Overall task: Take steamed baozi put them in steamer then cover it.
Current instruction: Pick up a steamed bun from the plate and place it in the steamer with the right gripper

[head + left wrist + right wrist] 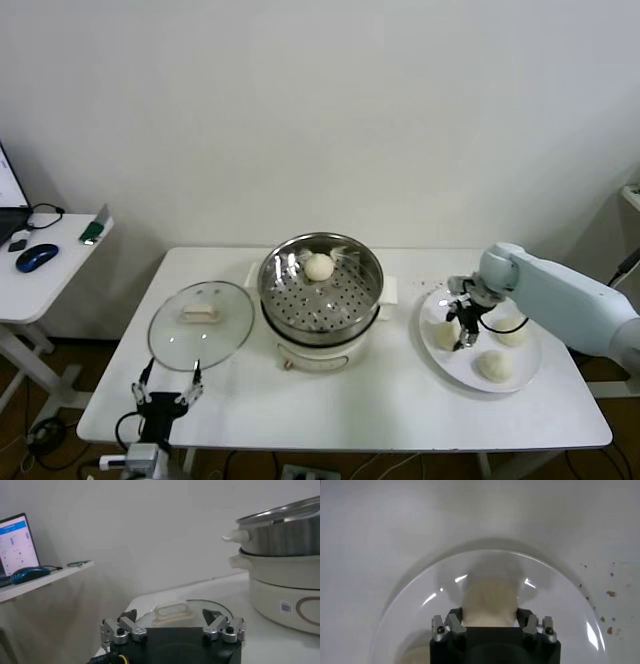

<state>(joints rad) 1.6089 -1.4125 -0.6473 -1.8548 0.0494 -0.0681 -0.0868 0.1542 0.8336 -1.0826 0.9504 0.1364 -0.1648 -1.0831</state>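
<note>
Baozi [487, 600] on the white plate [440, 350] sits pinched between the right gripper [460, 328] fingers.

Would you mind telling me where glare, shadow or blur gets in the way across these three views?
Head view: bright highlights on the shiny round steel steamer wall; lighting otherwise even. Right wrist view: the cream-white dough bun between the right end effector fingers is soft and out of focus, with glare streaks on the flat white plate. Left wrist view: dim, the clear glass lid low in contrast.

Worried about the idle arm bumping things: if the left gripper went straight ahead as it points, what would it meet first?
Probably the glass lid: the left gripper, open, points at its cream handle. Height is unclear.
</note>
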